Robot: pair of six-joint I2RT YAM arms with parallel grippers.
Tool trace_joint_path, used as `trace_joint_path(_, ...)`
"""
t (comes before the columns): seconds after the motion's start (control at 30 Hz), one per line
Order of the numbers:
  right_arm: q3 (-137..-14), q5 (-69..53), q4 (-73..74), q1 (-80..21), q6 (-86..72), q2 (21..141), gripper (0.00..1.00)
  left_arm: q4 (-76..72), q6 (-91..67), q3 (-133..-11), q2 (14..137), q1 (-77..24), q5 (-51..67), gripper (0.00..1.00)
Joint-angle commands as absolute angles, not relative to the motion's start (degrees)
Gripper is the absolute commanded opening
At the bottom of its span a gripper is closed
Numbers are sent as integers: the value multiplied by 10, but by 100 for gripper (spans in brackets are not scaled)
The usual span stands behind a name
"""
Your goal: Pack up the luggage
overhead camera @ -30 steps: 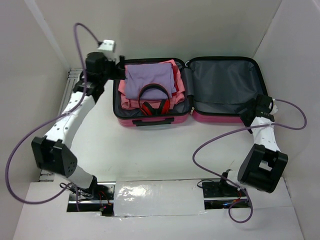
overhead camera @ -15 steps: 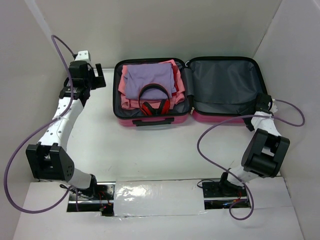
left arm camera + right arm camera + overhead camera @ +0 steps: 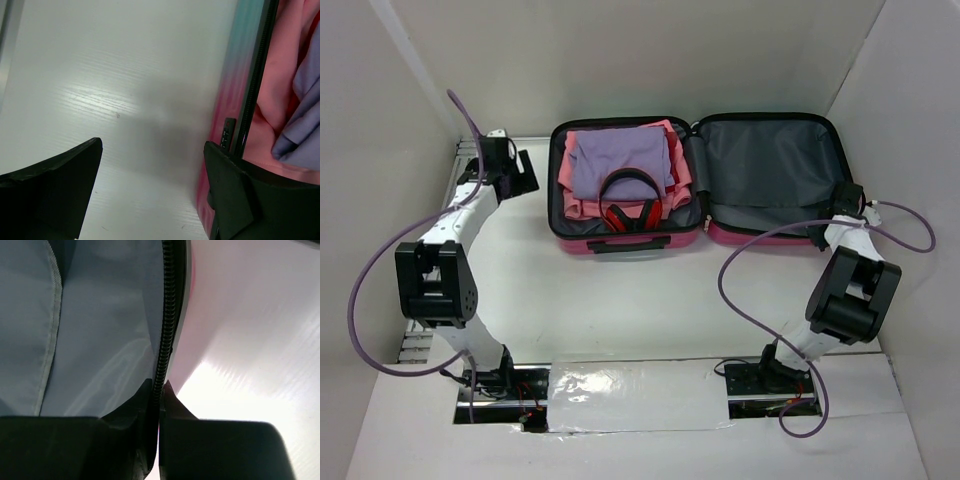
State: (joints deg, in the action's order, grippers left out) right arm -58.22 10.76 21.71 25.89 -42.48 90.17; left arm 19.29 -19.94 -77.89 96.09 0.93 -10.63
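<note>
Top external view: the luggage (image 3: 770, 165) lies open flat at the far middle of the surface (image 3: 620, 300), headphones (image 3: 630, 205) atop clothes (image 3: 620, 158) in its left half. Left pincer (image 3: 152, 150) gapes wide, empty, just beside its left wall. Right pincer (image 3: 157, 387) pinches the right half's zipper rim (image 3: 164, 330).

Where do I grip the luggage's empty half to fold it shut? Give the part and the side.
Take the zipper rim on the front edge of the luggage's right half, near its right corner, coming from the right. The empty half lies flat, its thin rim suits a pinch, and that spot is far from the hinge, likely giving good leverage. The right gripper is shut on it.
</note>
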Motion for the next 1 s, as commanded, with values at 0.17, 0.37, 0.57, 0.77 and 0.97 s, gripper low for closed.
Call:
trace_joint_path(0.17, -650, 174, 159, 176, -310, 835, 0, 171, -242, -784, 1012, 11, -84, 95)
trace_joint_path(0.37, -714, 243, 136, 36, -252, 776, 0, 166, -253, -801, 1041, 11, -45, 92)
trace_joint_path(0.57, -748, 279, 98, -100, -179, 739, 0, 165, -259, -807, 1077, 11, -18, 88)
trace_joint_path(0.77, -725, 225, 7, -247, -83, 724, 0, 142, -252, -802, 1100, -3, 11, 86)
trace_joint_path(0.97, -769, 218, -29, -401, 17, 778, 0, 122, -240, -781, 1106, -32, 17, 86)
